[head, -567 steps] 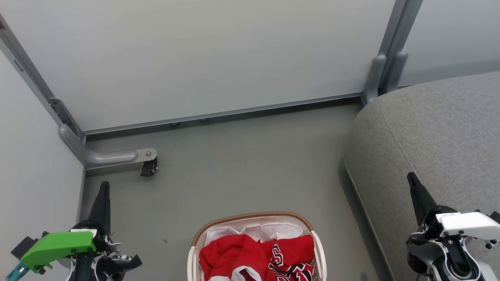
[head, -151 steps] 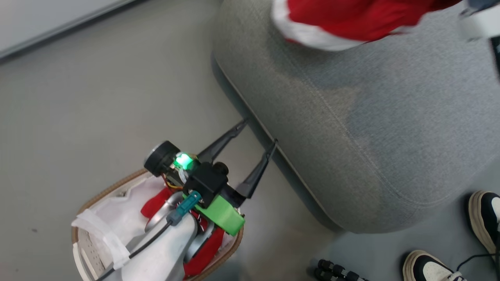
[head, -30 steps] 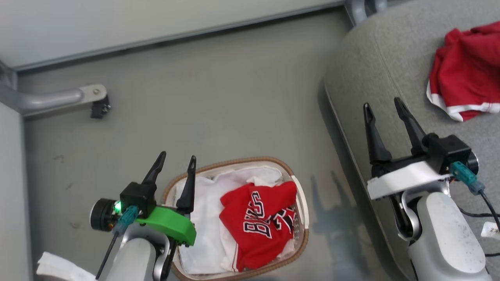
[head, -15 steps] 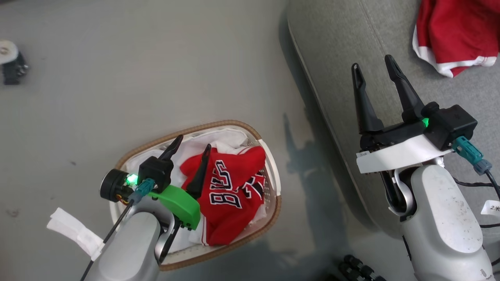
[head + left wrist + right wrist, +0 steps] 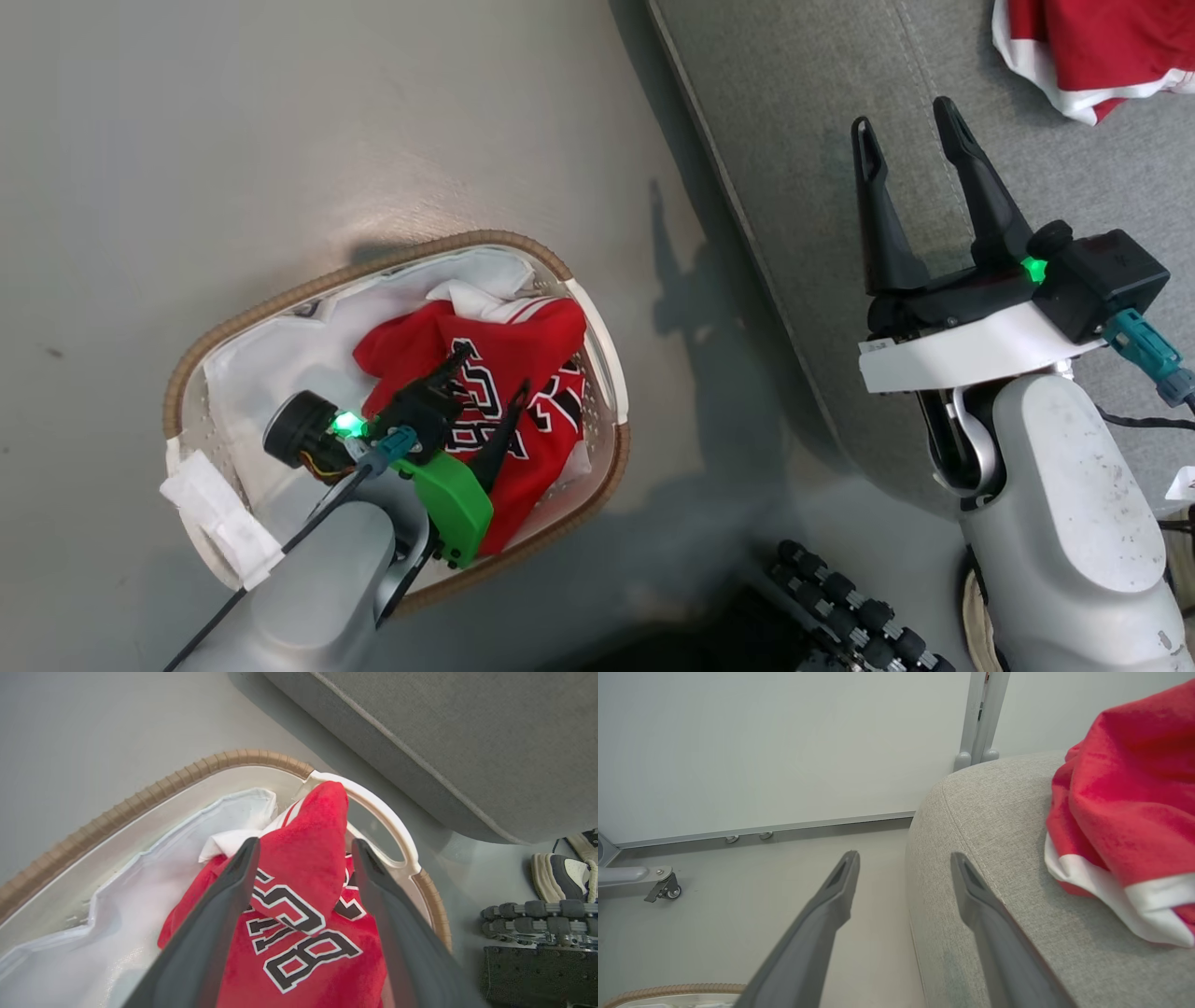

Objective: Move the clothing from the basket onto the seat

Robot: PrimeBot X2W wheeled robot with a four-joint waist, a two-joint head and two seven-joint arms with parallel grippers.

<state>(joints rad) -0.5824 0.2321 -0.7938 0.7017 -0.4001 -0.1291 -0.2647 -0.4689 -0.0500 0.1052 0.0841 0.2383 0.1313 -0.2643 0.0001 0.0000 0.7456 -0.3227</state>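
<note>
Head and left wrist views: your left gripper [image 5: 304,843] hung released over red jersey [image 5: 299,877] in basket [image 5: 140,798], raised fold between jaws; your right gripper [image 5: 904,117] stood released, empty, above seat [image 5: 794,121].

Black-and-white-lettered red jersey [image 5: 532,341]; grey seat [image 5: 784,112]

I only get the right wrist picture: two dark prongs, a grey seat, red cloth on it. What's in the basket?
Observer: A red jersey with block lettering lies in the basket, on white lining.
Operator: Is the other claw holding it?
Observer: No. The left gripper is open, its fingers either side of a raised fold.
Operator: Anyone nearby?
Observer: A shoe shows on the floor near the seat.
</note>
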